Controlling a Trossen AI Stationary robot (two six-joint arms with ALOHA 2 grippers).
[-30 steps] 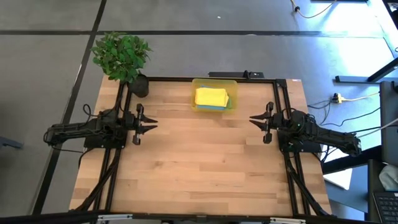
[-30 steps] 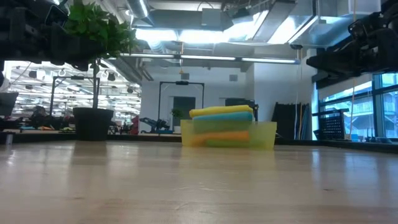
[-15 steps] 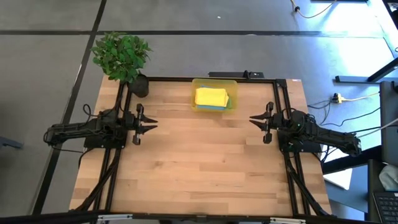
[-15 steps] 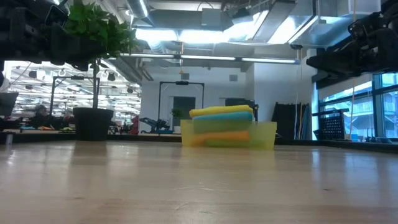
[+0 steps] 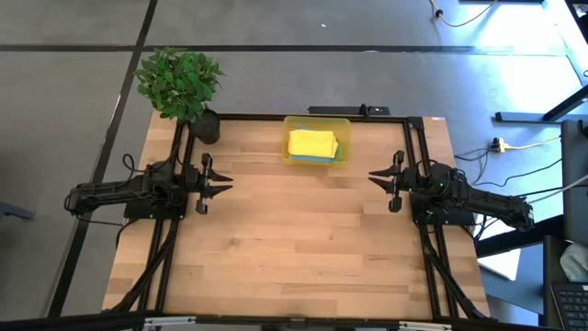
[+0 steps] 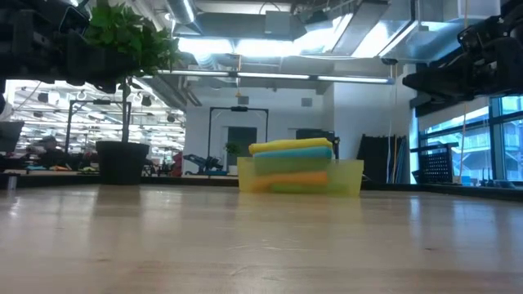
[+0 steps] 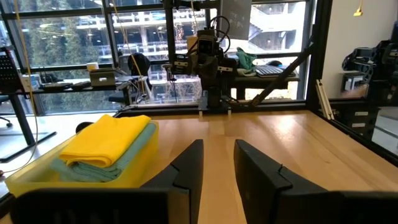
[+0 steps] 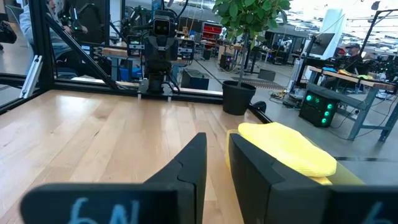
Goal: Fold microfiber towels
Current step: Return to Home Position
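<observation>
Yellow towel [image 5: 312, 142] over teal towel [image 6: 294, 156] — translucent yellow bin [image 6: 347, 175], blond-wood table [image 5: 294, 239].

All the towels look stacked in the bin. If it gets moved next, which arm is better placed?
Right, narrowly. The yellow bin sits slightly right of the table's centre, so the right gripper, hovering at its side, is nearer than the left gripper opposite.

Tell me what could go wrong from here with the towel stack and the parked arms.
1. In the low view the stack rises above the bin rim, yellow towel on top; a knock to the bin might tip the top towels out.
2. The left gripper and right gripper hang empty at the table's sides; a low sweep toward the bin could clip the stack.
</observation>
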